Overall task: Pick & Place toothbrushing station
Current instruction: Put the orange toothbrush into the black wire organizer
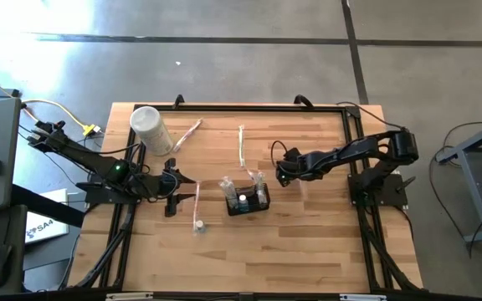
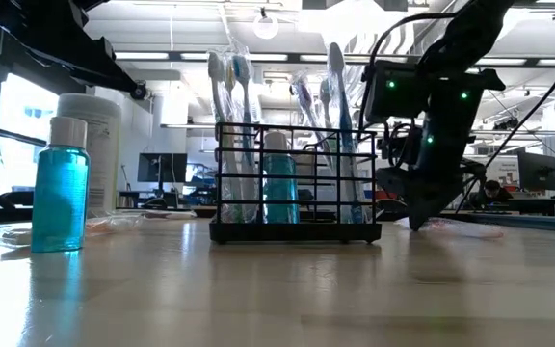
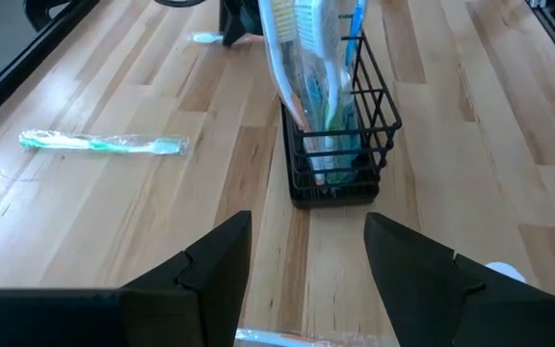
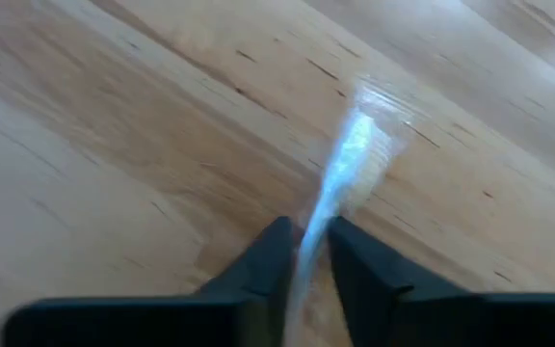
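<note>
Several wrapped toothbrushes already stand in the toothbrushing station, mid-desk toward the near edge. The right gripper pinches a wrapped toothbrush flat on the desk, just right of the station. Three more lie loose. The left gripper waits, fingers apart, empty; the station lies ahead.

Right wrist view blurred throughout; pale wrapped item between the right gripper fingers, kind not readable, its near end hidden behind them.

Left wrist view: toothbrush heads in the wire holder cut off by the frame edge; a white rounded object mostly hidden behind a finger.

Low view: right arm runs out of frame above; canister partly hidden by the blue bottle.

High view: holder contents too small to tell.
</note>
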Robot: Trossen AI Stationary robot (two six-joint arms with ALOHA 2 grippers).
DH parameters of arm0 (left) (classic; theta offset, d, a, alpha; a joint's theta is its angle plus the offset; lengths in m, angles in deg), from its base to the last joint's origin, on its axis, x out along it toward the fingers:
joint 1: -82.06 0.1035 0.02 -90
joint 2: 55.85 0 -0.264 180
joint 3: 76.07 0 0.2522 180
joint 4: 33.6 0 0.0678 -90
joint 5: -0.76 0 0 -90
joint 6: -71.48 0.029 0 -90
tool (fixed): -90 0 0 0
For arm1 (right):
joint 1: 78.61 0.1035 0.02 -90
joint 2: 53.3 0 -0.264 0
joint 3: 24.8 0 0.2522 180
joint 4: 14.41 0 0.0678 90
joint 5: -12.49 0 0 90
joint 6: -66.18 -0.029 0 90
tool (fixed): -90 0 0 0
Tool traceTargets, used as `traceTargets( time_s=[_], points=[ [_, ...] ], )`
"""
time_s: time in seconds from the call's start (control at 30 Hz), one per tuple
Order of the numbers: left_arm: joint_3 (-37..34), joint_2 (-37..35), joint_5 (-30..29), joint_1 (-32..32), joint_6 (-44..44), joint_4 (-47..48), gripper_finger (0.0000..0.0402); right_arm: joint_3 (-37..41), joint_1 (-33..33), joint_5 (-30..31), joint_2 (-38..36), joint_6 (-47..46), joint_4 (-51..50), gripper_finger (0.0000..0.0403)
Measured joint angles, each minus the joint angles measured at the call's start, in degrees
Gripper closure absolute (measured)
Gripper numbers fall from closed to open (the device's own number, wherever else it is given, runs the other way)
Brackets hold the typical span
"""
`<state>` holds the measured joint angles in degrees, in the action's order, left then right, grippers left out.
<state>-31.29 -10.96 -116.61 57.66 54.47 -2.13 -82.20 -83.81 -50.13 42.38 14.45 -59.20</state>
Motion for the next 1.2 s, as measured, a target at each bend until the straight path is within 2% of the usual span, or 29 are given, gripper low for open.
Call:
traceTargets(
  time_s=[0.07, 0.1, 0.37, 0.57, 0.77, 0.87, 0.97, 1.1, 1.2],
  points=[
    [0.0, 0.0, 0.0, 0.0, -0.8, -0.4, 0.0201, 0.0, 0.0, -0.2, 0.0, 1.1, 0.1, 0.0382],
    [0.0, 0.0, 0.0, 0.0, -1.6, -0.9, 0.0201, 0.0, 0.0, -0.2, 0.0, 1.2, 0.1, 0.0387],
    [0.0, 0.2, 0.0, 0.0, -3.0, -1.7, 0.0201, 0.5, 3.7, 4.5, -1.8, 1.2, -1.1, 0.0393],
    [0.0, 2.7, 0.0, 0.0, -3.6, -1.8, 0.0201, 0.3, 10.0, 8.8, -10.3, 1.0, -2.0, 0.0395],
    [0.0, 7.4, 0.0, 0.0, -6.6, -2.0, 0.0201, 0.3, 18.0, 17.1, -23.2, 1.1, -0.4, 0.0395],
    [0.0, 8.7, 0.2, 0.0, -7.5, -2.8, 0.0201, 0.3, 23.3, 21.9, -28.0, 3.9, 5.1, 0.0395],
    [0.0, 9.2, 1.3, 0.0, -7.2, -4.7, 0.0201, 0.3, 28.6, 27.8, -30.0, 11.7, 16.0, 0.0395],
    [0.0, 9.4, 2.1, 0.0, -6.9, -8.0, 0.0201, 0.3, 34.2, 33.8, -29.4, 26.5, 32.4, 0.0395],
    [0.0, 9.3, 3.5, 0.0, -6.8, -9.8, 0.0201, 0.2, 36.8, 35.5, -26.8, 36.7, 42.5, 0.0395]
  ],
)
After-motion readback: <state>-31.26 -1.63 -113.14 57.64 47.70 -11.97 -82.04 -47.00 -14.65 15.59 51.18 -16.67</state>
